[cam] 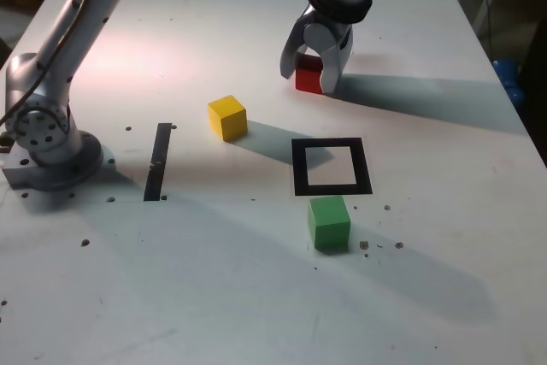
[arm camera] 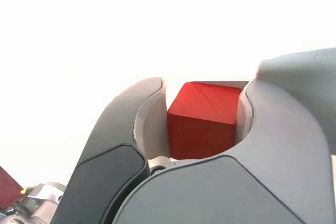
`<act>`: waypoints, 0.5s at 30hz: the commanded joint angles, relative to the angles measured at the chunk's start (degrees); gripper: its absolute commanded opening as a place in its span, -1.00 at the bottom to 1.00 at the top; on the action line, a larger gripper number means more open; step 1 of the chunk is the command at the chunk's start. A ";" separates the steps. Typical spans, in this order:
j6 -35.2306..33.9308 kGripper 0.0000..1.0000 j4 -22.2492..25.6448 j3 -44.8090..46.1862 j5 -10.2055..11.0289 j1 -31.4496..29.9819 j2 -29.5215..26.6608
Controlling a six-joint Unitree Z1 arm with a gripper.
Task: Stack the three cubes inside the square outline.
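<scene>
Okay, so the gripper (cam: pixel 309 81) has its jaws closed in around the small matte red cube (arm camera: pixel 202 129), one of the three blocks, with the pads (arm camera: pixel 154 129) up against opposite sides of it in the wrist view. Looks like a proper grip to me, though the cube sits a bit skewed between them. Can't tell whether it's off the white tabletop (cam: pixel 214 297) at all; in the exterior view it looks low down, at or near the surface.

The bit that matters for the next move is where the flat black square outline (cam: pixel 299 168) with the white centre lies. From the gripper, it's nearer the exterior camera and slightly towards the exterior view's right, so I'd lift, carry the red one that way and set it down in the middle.

Nothing's stacked in there yet. The matte green cube (cam: pixel 329 224) is just outside the border on the camera side, and the matte yellow cube (cam: pixel 227 118) is off to the exterior view's left. I'd watch the green one, as a low or overlong approach could bump it.
</scene>
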 commanded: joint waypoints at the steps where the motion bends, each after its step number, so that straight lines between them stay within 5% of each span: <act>1: -0.92 -0.31 0.29 0.67 0.01 -0.54 -0.94; 15: -17.25 -0.31 3.20 4.30 -5.43 -8.99 -7.54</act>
